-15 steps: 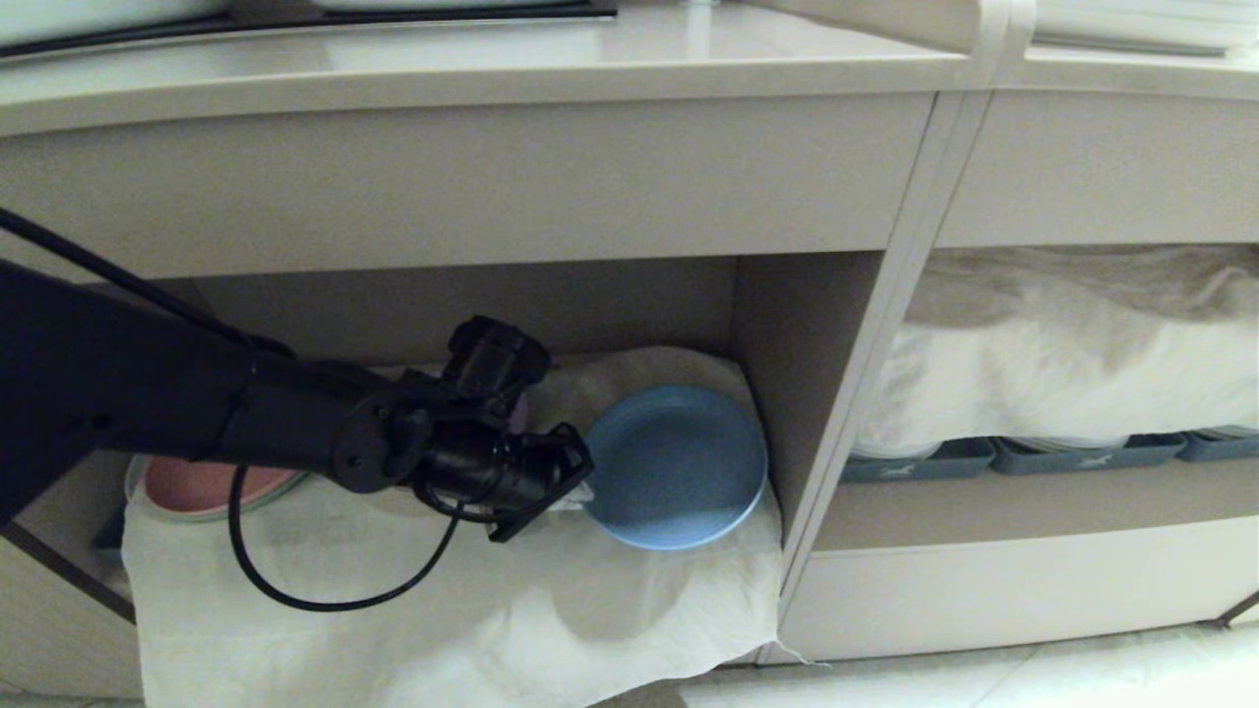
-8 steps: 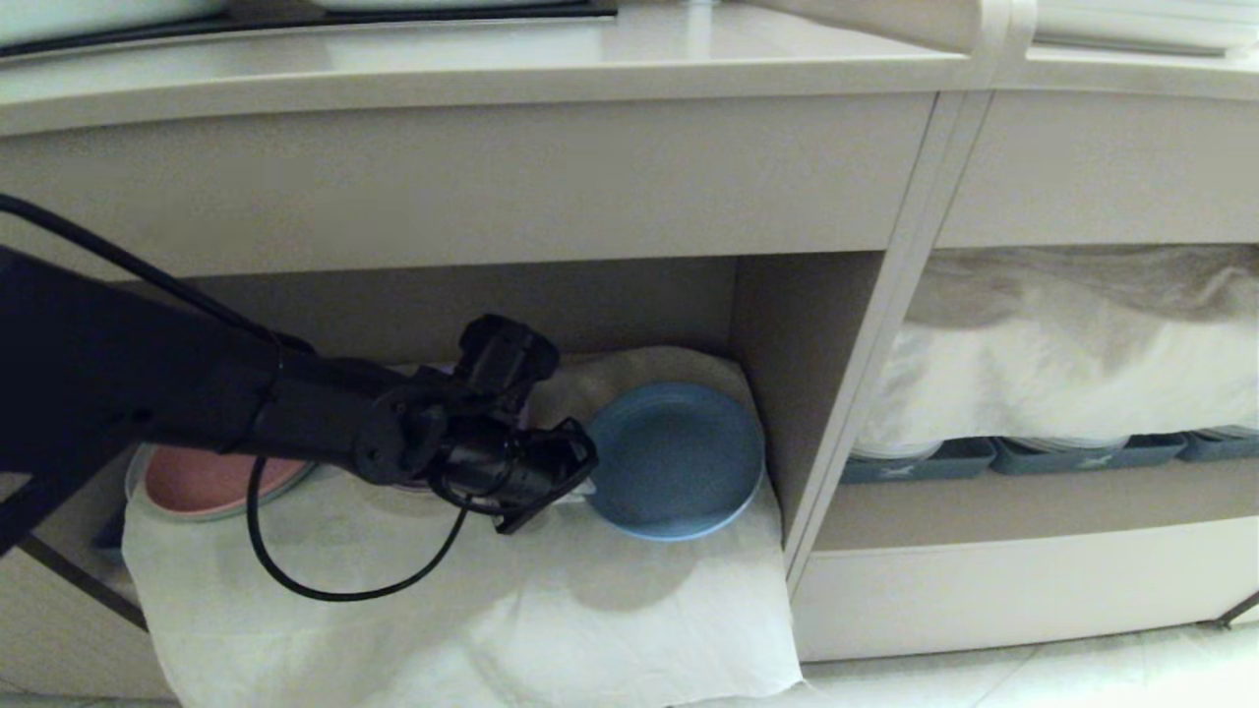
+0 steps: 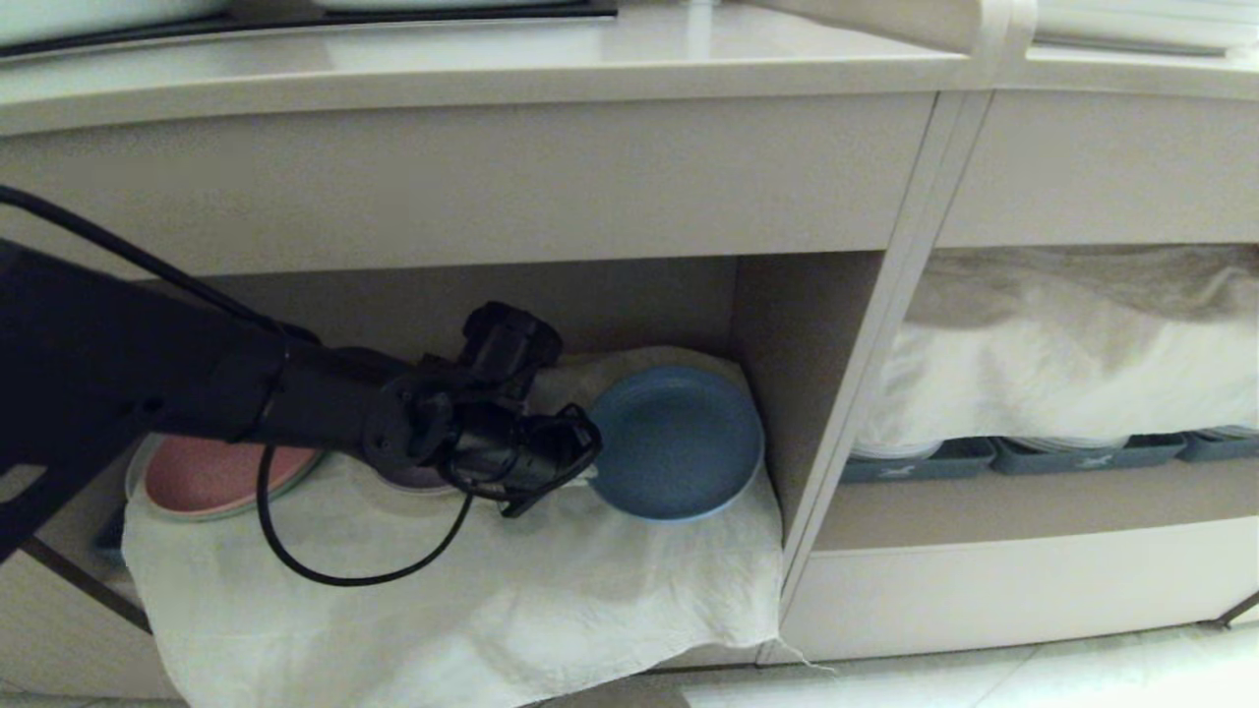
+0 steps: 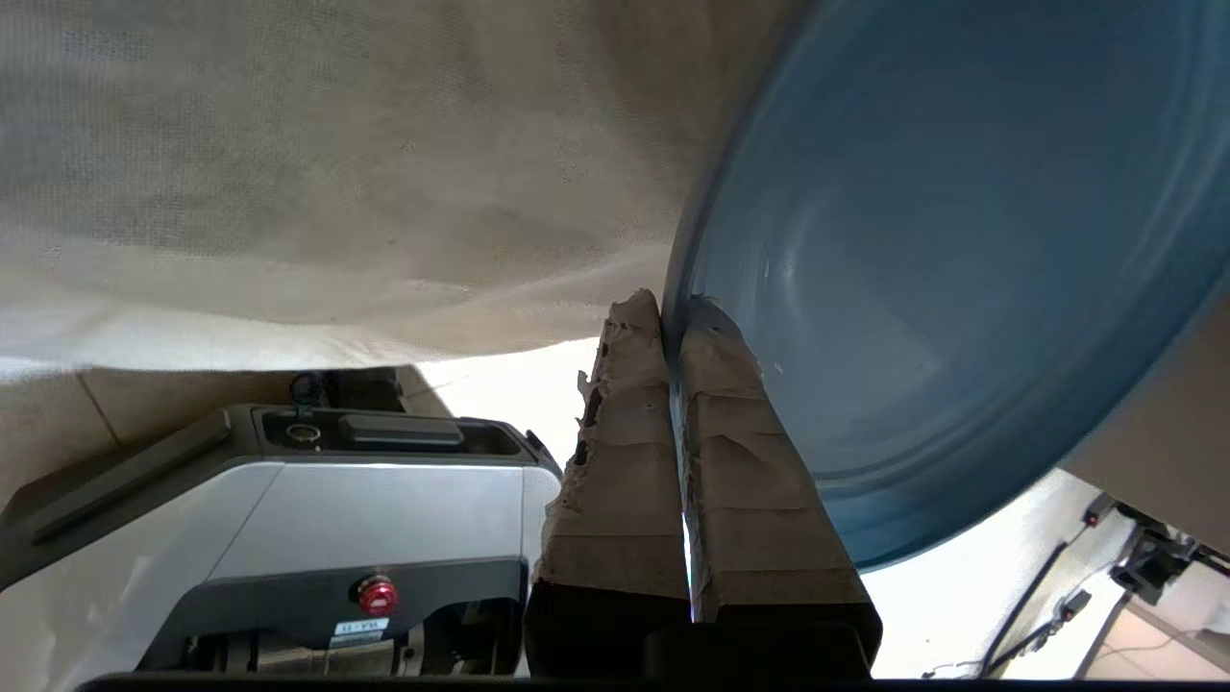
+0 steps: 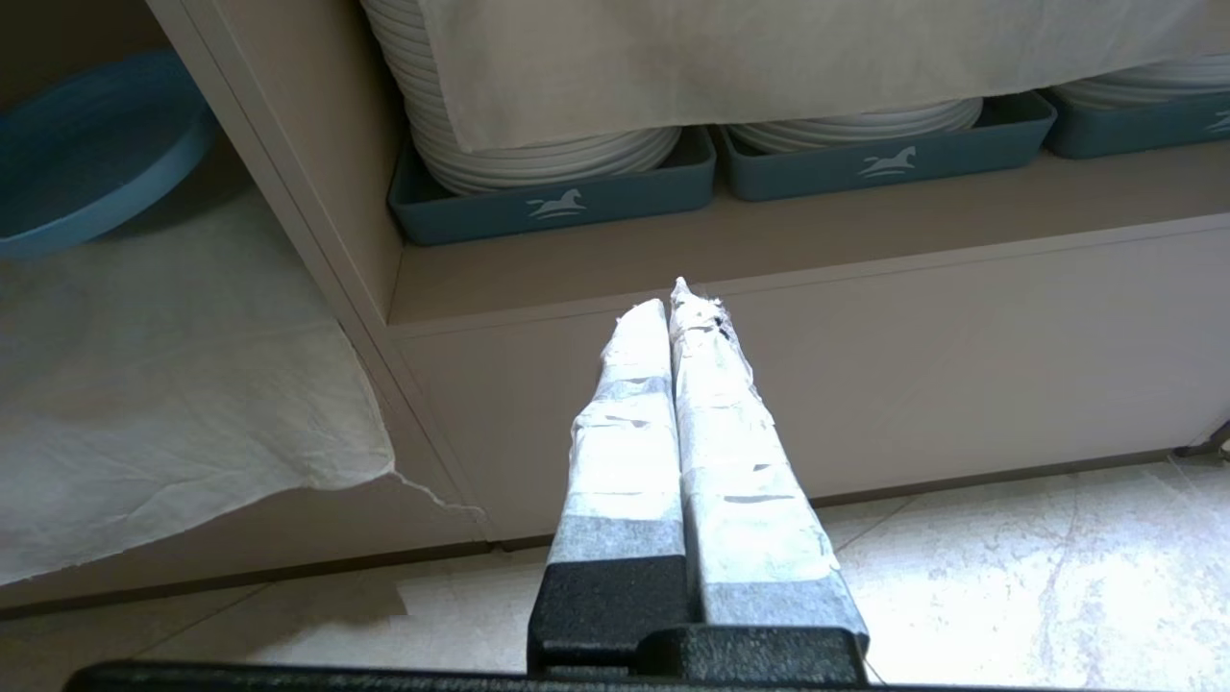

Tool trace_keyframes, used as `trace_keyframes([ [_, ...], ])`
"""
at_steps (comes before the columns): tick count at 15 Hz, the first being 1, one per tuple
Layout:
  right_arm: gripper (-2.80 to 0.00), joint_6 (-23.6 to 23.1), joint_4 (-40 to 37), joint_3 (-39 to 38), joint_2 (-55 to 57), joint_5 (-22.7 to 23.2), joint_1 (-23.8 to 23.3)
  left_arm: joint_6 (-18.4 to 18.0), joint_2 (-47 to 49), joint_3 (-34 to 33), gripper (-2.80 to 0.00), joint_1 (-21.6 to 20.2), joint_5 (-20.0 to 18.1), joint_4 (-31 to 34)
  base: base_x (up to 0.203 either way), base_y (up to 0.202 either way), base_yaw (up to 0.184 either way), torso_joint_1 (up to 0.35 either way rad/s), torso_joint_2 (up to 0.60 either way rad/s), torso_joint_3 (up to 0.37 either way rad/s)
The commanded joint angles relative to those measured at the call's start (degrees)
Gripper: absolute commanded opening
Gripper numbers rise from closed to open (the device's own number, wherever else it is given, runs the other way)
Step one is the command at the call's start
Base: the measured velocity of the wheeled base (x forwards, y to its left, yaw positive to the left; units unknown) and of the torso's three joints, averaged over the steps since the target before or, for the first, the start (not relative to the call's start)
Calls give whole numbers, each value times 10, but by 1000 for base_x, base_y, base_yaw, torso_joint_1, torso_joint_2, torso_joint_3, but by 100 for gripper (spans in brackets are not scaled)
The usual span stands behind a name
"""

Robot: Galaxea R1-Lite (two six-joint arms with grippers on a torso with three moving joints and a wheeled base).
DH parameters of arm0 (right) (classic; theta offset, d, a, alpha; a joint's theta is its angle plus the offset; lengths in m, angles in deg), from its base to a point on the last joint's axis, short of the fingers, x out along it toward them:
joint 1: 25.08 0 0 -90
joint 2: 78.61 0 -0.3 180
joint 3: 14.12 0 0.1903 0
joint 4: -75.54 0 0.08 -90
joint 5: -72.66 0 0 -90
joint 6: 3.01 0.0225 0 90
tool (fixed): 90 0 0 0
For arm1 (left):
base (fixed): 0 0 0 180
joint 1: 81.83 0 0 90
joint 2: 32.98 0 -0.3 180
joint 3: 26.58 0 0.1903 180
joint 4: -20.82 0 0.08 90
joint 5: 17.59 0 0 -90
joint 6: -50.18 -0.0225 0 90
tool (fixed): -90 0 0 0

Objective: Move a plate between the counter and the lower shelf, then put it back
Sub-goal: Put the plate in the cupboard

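Overhead, the counter [image 3: 472,74] spans the cabinet; beneath it the lower shelf [image 3: 777,334], lined with a white cloth [image 3: 472,600], holds the plate [image 3: 677,444] at its right end, near the side wall; the left gripper [image 3: 582,462] pinches the plate's left rim, fingers clenched on it; the right gripper [image 5: 673,308], fingers pressed together, hangs low before the blue trays [image 5: 557,207].

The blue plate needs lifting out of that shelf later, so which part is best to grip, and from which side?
Grip the plate by its thin raised rim on the side away from the cabinet wall, where the left gripper already pinches it. The rim fits between shut fingers, and the divider blocks the other side.
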Motion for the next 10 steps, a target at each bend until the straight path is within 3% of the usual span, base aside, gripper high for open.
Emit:
trace_keyframes([
  [1,-280,0,0,0,0,0,0,5,1,1,-280,0,4,0,0,0,0,0,0,0],
  [10,-280,1,0,0,0,0,0,5,11,2,-280,0,6,0,0,0,0,0,0,0],
])
